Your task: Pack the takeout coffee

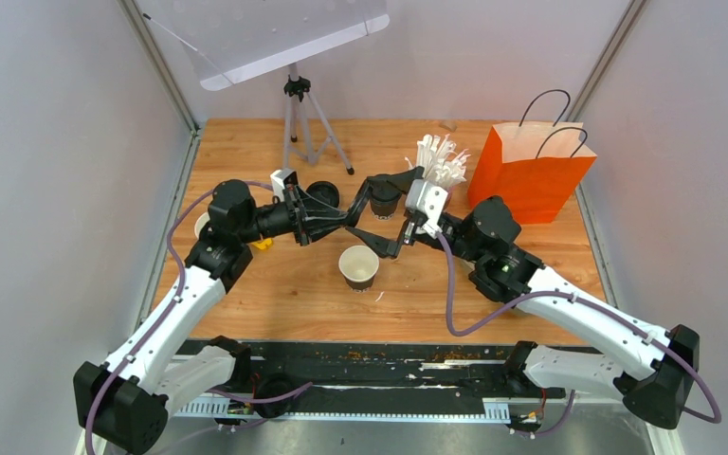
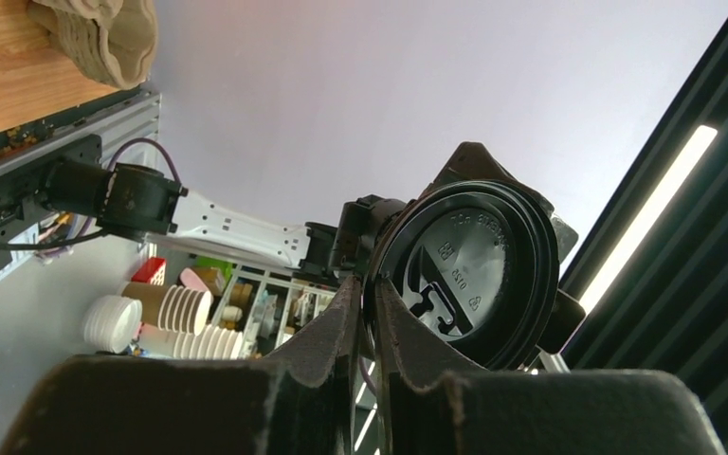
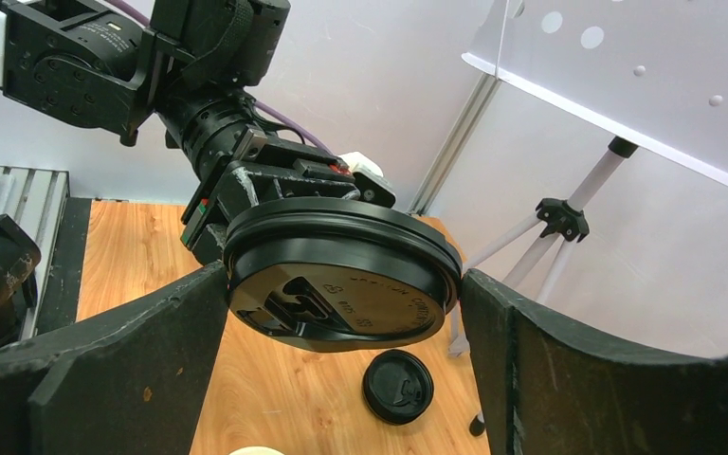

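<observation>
We take the open-topped white cup [image 1: 358,267] as landmark: it stands upright on the surface [image 1: 275,303], between the two arms. In the air above it, slightly to its far side, is a tilted black lid [image 3: 341,284]. Left jaws are nearly closed, pinching that lid's rim. Right jaws are spread wide, one on each side of the same lid, right at its edge; we cannot tell if they press it. A second black lid [image 3: 397,385] lies flat beyond the cup, a little left. An orange bag [image 1: 529,171] stands to the cup's far right.
</observation>
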Available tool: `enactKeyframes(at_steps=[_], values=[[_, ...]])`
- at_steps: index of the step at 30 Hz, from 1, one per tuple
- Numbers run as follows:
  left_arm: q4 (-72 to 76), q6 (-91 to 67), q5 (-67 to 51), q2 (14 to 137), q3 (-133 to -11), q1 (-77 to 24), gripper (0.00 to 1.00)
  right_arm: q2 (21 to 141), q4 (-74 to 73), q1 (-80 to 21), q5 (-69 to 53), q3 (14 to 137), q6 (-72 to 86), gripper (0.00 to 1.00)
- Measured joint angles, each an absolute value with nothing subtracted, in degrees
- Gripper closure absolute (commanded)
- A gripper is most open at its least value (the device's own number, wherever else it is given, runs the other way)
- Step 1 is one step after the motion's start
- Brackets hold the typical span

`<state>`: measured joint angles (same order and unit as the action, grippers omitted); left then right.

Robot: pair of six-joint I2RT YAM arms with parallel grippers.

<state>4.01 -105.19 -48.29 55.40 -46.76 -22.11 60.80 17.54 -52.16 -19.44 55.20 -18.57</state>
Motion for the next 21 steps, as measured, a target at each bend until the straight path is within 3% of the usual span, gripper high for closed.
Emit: enactKeyframes(at_steps=[5, 11, 17, 19, 21], values=[[4.0, -105.6, -47.7, 55.3, -46.8, -22.1, 0.76, 61.6, 18.4, -52.4, -19.4, 55.2, -18.3, 0.13], [2.3, -104.0, -47.2, 54.8, -47.2, -22.1, 0.42, 62.1, 18.7, -52.4, -19.5, 55.2, -16.5, 0.14], [-12.1, -89.5, -43.8, 54.0, -51.7, -22.1, 0.26, 62.3, 11.9, -52.4, -15.6, 56.9, -11.4, 0.15], [-17.9, -83.3, -41.5, 54.0, -53.3, -22.1, 0.06, 62.4, 8.1, -52.4, -13.4, 58.3, -8.6, 0.16], [-23.7, -77.0, -39.0, 54.1, -54.8, -22.1, 0.0, 62.5, 3.5, -52.4, -11.1, 60.1, -5.5, 0.16]])
